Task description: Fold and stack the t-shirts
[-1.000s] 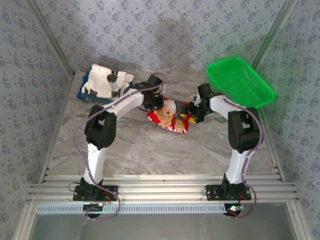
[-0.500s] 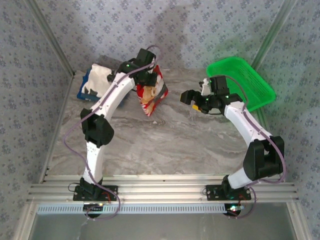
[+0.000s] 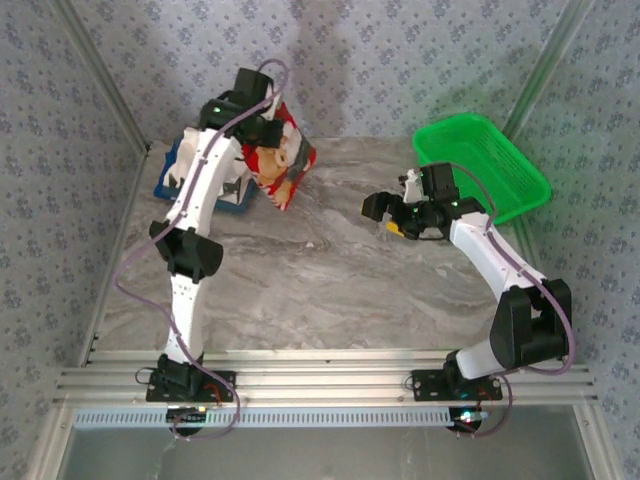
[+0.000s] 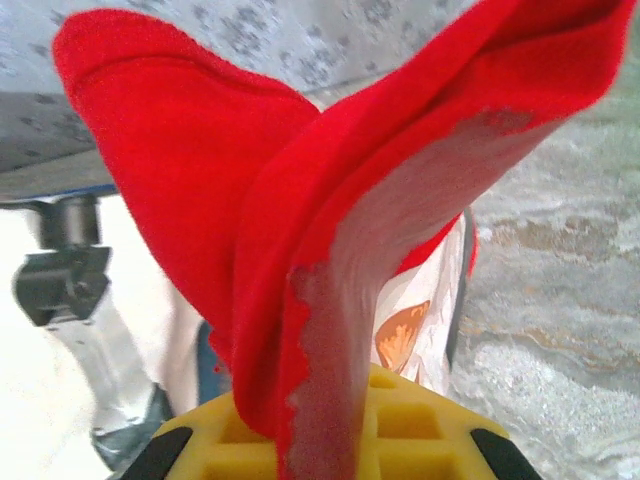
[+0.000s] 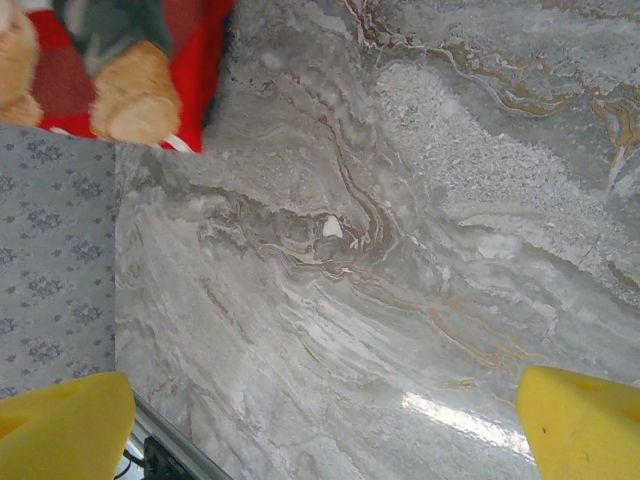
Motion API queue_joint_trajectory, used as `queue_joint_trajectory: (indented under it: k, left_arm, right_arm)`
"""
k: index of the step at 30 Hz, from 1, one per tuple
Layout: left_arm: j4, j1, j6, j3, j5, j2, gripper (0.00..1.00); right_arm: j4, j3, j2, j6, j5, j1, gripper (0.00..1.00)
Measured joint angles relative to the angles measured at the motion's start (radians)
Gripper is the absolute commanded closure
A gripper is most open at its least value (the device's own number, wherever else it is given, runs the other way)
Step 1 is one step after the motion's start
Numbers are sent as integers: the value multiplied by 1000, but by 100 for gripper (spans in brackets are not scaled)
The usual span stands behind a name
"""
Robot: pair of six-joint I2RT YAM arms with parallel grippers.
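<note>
Top external: red shirt airborne

Left gripper (image 3: 262, 128) is staying clamped on the bright red cloth t-shirt with bear print (image 3: 281, 165), carrying it higher and further back-left than earlier, beside the white cloth t-shirt (image 3: 232, 187) on the flat blue tray (image 3: 163, 187). It is hanging with its long axis near vertical, free end pointing down. Right gripper (image 3: 392, 210) is standing wide open, empty.

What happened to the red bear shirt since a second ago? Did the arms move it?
The left gripper, shut on the red t-shirt, lifted it off the table and swung it up toward the back left, near the blue tray. The right gripper opened wider and moved up. The white t-shirt on the tray and the green basket stayed put.
</note>
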Motion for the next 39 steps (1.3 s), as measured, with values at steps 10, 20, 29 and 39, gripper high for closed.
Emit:
queue_joint_trajectory:
  k: [10,20,29,39]
  left_arm:
    - [-2,155,3,58,105,0,100]
    - [10,262,-18,59,200,0,100]
    - [66,359,-40,59,297,67,100]
    - [133,472,-47,55,362,276,100]
  right_arm:
    - [14,-3,0,1,-1,24,0]
    - [14,-3,50,4,0,43,0]
    - [-5,11,98,11,11,63,0]
    - [-77,146,207,16,38,82,0]
